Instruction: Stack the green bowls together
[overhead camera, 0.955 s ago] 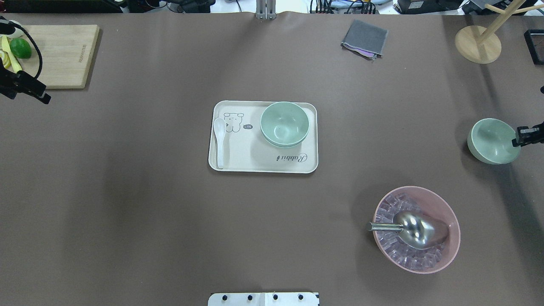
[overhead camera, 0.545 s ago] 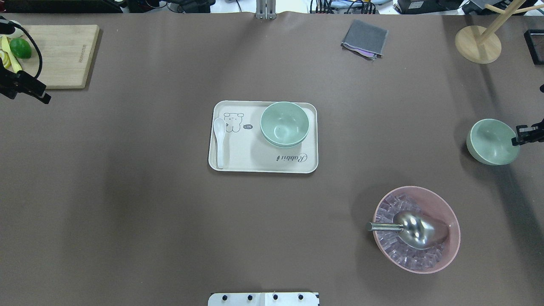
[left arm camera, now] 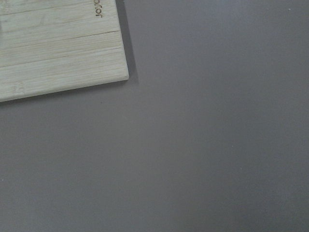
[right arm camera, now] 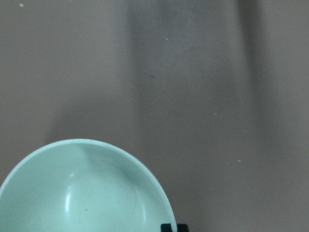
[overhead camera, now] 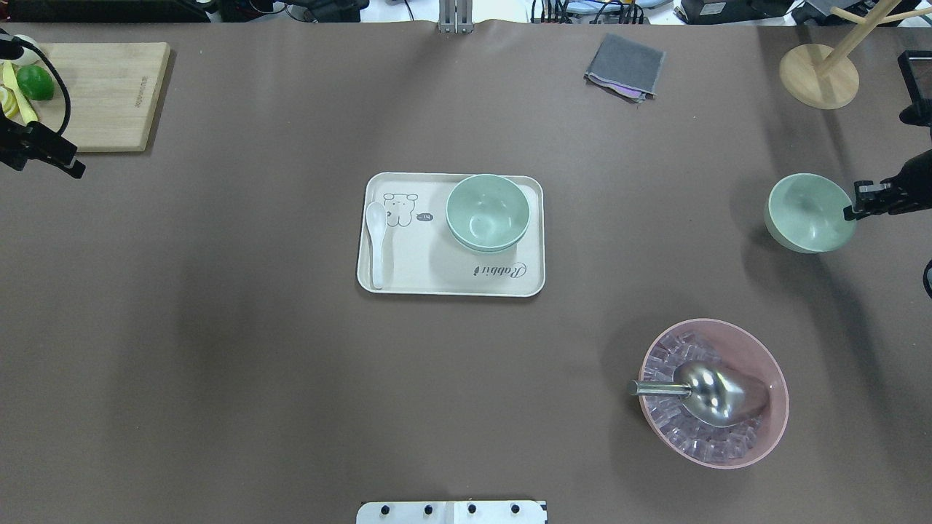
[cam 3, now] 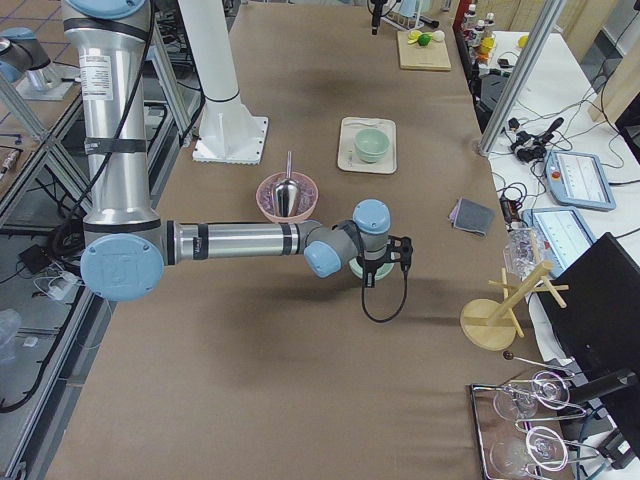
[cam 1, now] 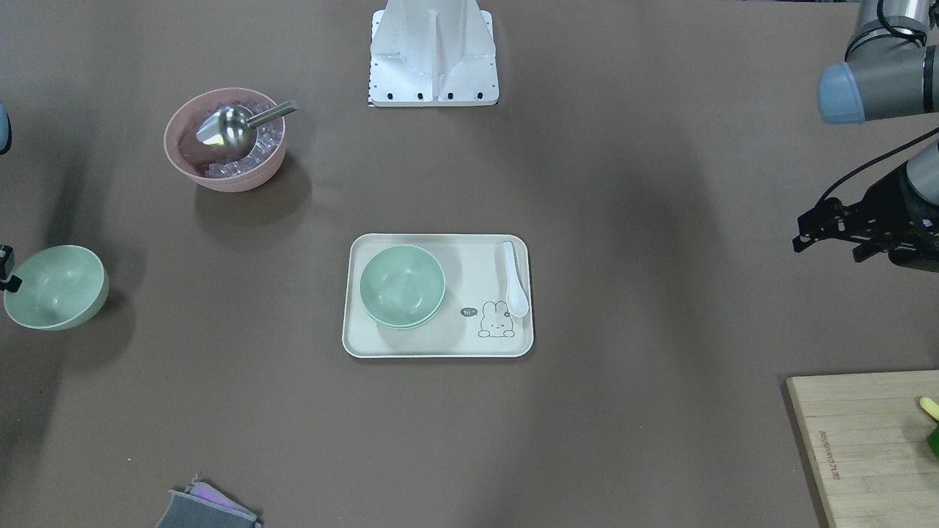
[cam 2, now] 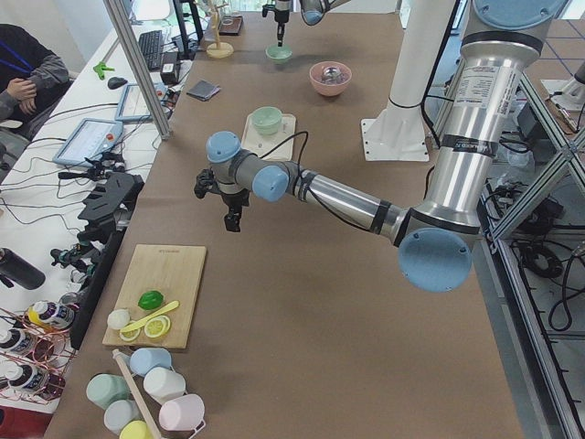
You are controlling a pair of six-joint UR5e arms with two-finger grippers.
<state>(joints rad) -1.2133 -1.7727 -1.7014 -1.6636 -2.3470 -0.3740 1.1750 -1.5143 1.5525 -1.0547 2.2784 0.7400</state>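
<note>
Two green bowls (overhead camera: 486, 212) sit nested on the right part of the cream tray (overhead camera: 437, 280) at the table's middle; they also show in the front view (cam 1: 402, 286). My right gripper (overhead camera: 853, 211) is shut on the rim of the third green bowl (overhead camera: 808, 212) and holds it above the table at the right side. That bowl also shows in the front view (cam 1: 55, 287) and in the right wrist view (right arm camera: 82, 193). My left gripper (overhead camera: 69, 164) is open and empty at the far left, near the cutting board.
A pink bowl (overhead camera: 757, 437) with ice cubes and a metal scoop stands at front right. A white spoon (overhead camera: 376, 240) lies on the tray. A cutting board (overhead camera: 109, 94) with a lime is back left. A grey cloth (overhead camera: 625, 65) and a wooden stand (overhead camera: 819, 76) are at the back right.
My right gripper has carried the third green bowl up and inward, towards the tray. The left arm has barely moved.
</note>
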